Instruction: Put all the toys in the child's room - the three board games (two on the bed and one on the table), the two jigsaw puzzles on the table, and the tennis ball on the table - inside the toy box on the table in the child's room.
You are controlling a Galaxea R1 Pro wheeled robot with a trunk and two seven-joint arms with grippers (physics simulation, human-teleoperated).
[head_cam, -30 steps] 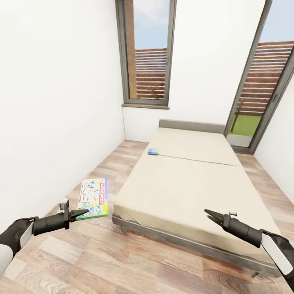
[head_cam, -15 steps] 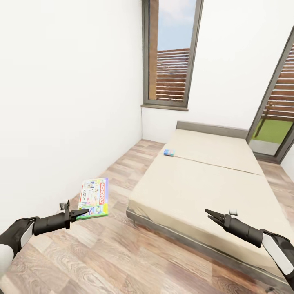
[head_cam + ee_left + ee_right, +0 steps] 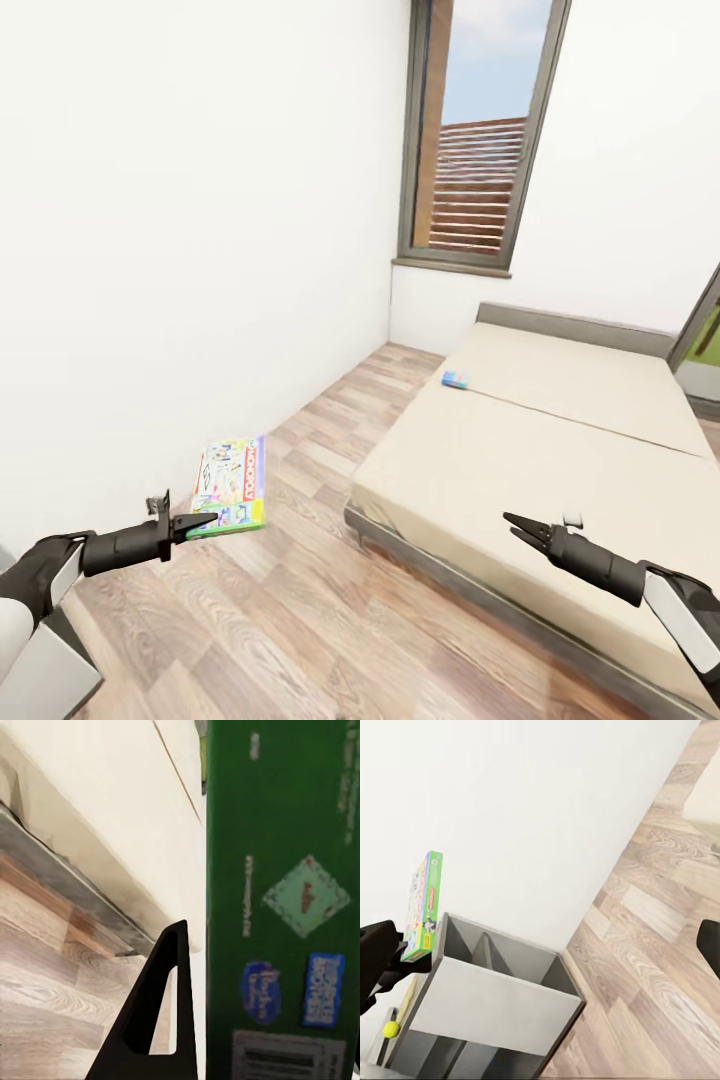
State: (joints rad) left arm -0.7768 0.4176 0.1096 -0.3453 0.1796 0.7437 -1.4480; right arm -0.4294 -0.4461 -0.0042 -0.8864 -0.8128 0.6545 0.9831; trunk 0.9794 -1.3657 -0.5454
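The large flat beige mattress bed (image 3: pixel 540 440) carries a small light blue game box (image 3: pixel 456 379) near its far end. The left tool (image 3: pixel 203 522) pinches a thin white, red and green board game box (image 3: pixel 230 484) — held flat above the wooden floor (image 3: pixel 290 620). The right tool (image 3: pixel 515 525) hovers spread over the bed's corner. The view has swung left since earlier — a tiny yellow-green tennis ball (image 3: pixel 390 1028) sits on top of a grey shelf unit (image 3: pixel 487 1009).

board game 1 (image 3: pixel 230 486): white, red and green box — clamped at its near edge by left gripper (image 3: pixel 196 522), held level off the floor
board game 2 (image 3: pixel 456 379): small light blue box, flat on bed (image 3: pixel 520 440) near its left edge
tennis ball (image 3: pixel 390 1028): yellow-green — resting on top of grey shelving
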